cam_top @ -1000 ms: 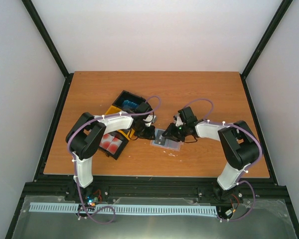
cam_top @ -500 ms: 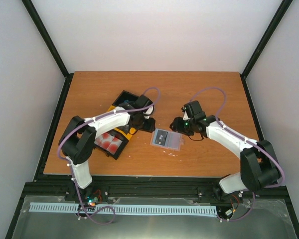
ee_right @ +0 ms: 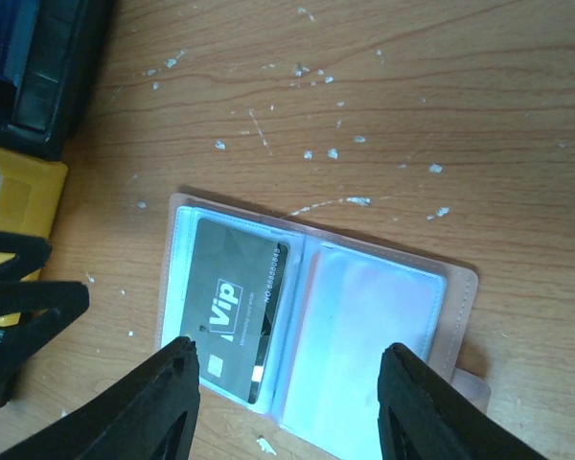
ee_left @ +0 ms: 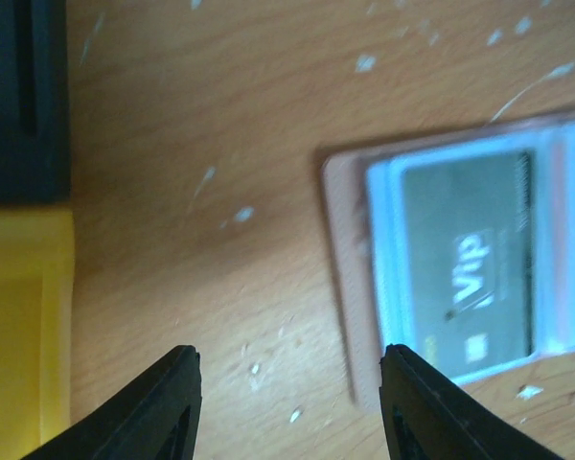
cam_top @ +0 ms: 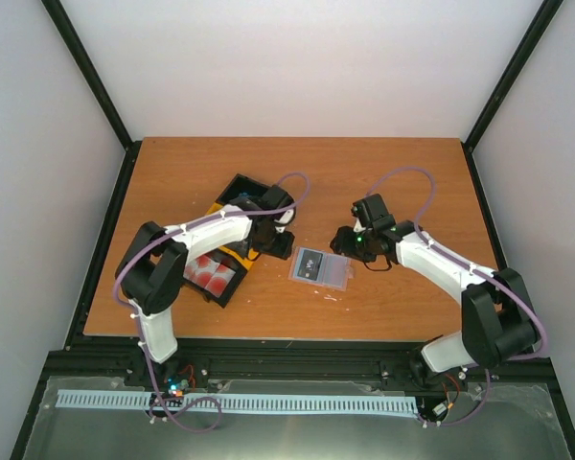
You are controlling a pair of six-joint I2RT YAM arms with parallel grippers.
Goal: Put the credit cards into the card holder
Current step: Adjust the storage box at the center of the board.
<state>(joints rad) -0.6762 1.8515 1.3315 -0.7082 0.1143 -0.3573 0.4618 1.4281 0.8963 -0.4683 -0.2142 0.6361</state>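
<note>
The tan-pink card holder (cam_top: 320, 268) lies open on the table between the two arms. A black credit card (ee_right: 235, 316) sits inside its left clear sleeve, and the right sleeve (ee_right: 374, 345) holds nothing. My left gripper (ee_left: 287, 383) hovers open over bare wood just left of the card holder's edge (ee_left: 343, 287), holding nothing. My right gripper (ee_right: 289, 369) hangs open above the card holder, also holding nothing. Red credit cards (cam_top: 216, 276) lie in the near black bin. Light blue credit cards (cam_top: 247, 199) lie in the far black bin.
A three-bin tray stands left of the card holder, with a yellow middle bin (cam_top: 222, 222) between the two black ones. Its yellow corner (ee_left: 19, 326) is close to my left fingers. White specks dot the wooden table (ee_right: 441, 115).
Both grippers opened and drew back from the card holder, the left toward the bins, the right toward the right. The black card now lies in the left sleeve, released.
</note>
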